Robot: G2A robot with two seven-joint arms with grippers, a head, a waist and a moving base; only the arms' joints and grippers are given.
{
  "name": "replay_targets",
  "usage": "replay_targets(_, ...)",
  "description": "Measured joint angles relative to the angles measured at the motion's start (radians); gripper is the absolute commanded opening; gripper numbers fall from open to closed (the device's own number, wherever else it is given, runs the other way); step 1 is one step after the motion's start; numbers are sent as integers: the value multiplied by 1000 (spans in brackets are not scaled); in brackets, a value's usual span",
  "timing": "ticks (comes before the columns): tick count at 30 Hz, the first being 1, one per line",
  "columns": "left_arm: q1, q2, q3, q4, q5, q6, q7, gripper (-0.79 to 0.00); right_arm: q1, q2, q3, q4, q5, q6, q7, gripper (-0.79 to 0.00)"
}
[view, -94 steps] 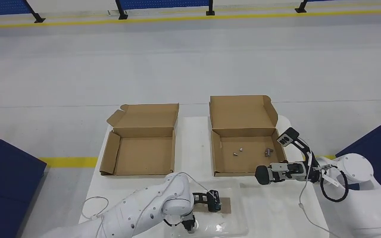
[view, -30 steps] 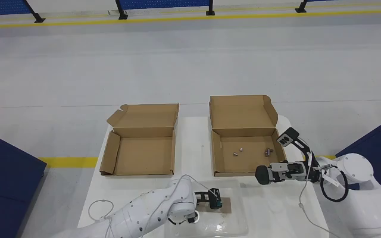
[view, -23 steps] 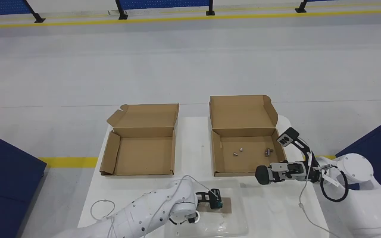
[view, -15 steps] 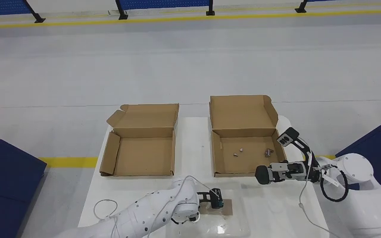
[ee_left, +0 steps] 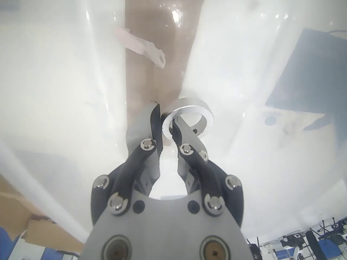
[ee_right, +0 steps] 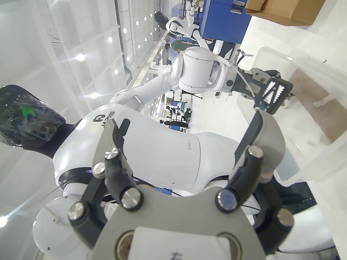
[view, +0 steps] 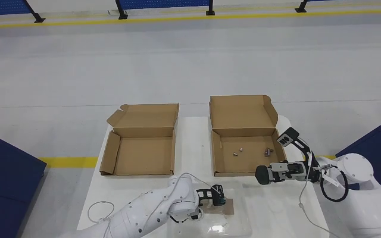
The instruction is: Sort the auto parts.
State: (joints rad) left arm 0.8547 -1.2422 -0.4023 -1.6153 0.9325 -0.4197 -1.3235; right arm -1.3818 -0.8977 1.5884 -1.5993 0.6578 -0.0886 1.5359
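Note:
My left gripper (ee_left: 166,125) is shut on the wall of a silver metal ring (ee_left: 189,105), one finger inside it and one outside. It holds the ring just above the clear plastic tray (view: 237,227) at the table's front, where the left gripper (view: 216,196) shows from above. A white plastic clip (ee_left: 143,47) lies on a brown cardboard strip (ee_left: 162,22) in the tray. My right gripper (ee_right: 187,129) is open and holds nothing; it hangs beside the front right corner of the right cardboard box (view: 221,156), where the right gripper (view: 262,174) also shows. Small metal parts (view: 239,150) lie inside that box.
An open cardboard box (view: 143,156) with nothing in it stands at the back left, its lid flap up. A white cable (view: 98,209) loops on the table by the left arm. Bare white table lies between the tray and the boxes.
The left gripper has shifted slightly toward the boxes over the tray, with the ring in its fingers. The right arm has not moved.

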Motion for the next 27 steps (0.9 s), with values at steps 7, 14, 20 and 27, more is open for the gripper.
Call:
replay_targets(7, 50, 64, -115, -180, -48, -96, 17, -785, 0, 0, 0, 0, 0, 0, 0, 0)
replay_targets(14, 55, 73, -132, -205, -49, -117, 40, -785, 0, 0, 0, 0, 0, 0, 0, 0)
replay_targets(20, 112, 106, -257, -186, -75, -283, 336, -785, 0, 0, 0, 0, 0, 0, 0, 0)
replay_targets(27, 207, 173, -432, -209, -18, -598, 786, -785, 0, 0, 0, 0, 0, 0, 0, 0)
